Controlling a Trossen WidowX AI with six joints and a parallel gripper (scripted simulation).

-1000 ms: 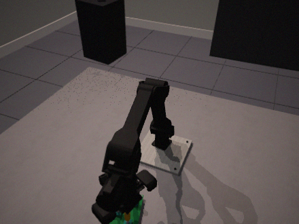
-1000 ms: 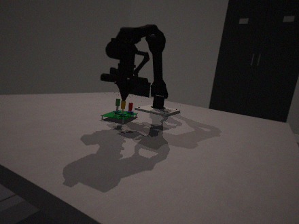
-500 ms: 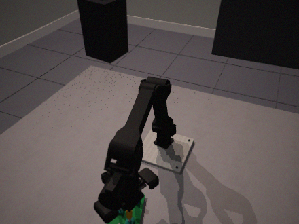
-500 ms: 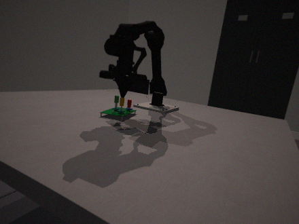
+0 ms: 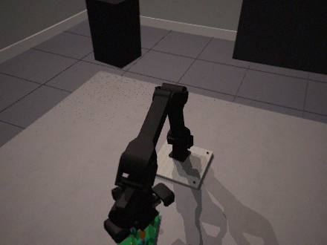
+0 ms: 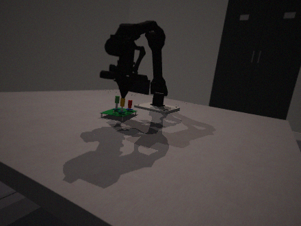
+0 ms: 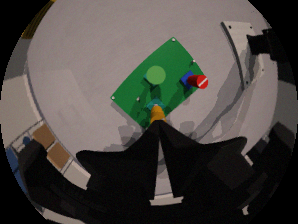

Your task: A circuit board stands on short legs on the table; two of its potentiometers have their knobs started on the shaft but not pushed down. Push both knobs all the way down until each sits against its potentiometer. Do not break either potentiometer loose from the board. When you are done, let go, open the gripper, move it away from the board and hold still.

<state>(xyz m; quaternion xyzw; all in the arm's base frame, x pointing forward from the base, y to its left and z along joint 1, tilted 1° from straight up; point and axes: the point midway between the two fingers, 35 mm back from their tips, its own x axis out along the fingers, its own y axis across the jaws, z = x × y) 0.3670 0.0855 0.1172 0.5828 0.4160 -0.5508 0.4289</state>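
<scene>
The green circuit board (image 6: 107,112) (image 7: 172,50) stands on short legs. An orange knob (image 6: 122,102) (image 7: 157,113) (image 5: 142,234) stands upright at its near edge in the wrist view. A green knob (image 6: 117,99) (image 7: 156,75) stands upright with pale shaft showing beneath it. A red knob (image 6: 130,103) (image 7: 201,82) stands over a blue potentiometer (image 7: 188,79); any gap there is too small to judge. My gripper (image 6: 124,97) (image 7: 158,123) is shut and empty, pointing down with its tips at the top of the orange knob. Whether they touch is unclear; the tips hide part of it.
The arm's pale base plate (image 5: 167,168) (image 6: 171,109) (image 7: 235,37) lies on the table beyond the red knob's side of the board. The green knob stands close beside the orange one. Arm shadows fall across the table and the board.
</scene>
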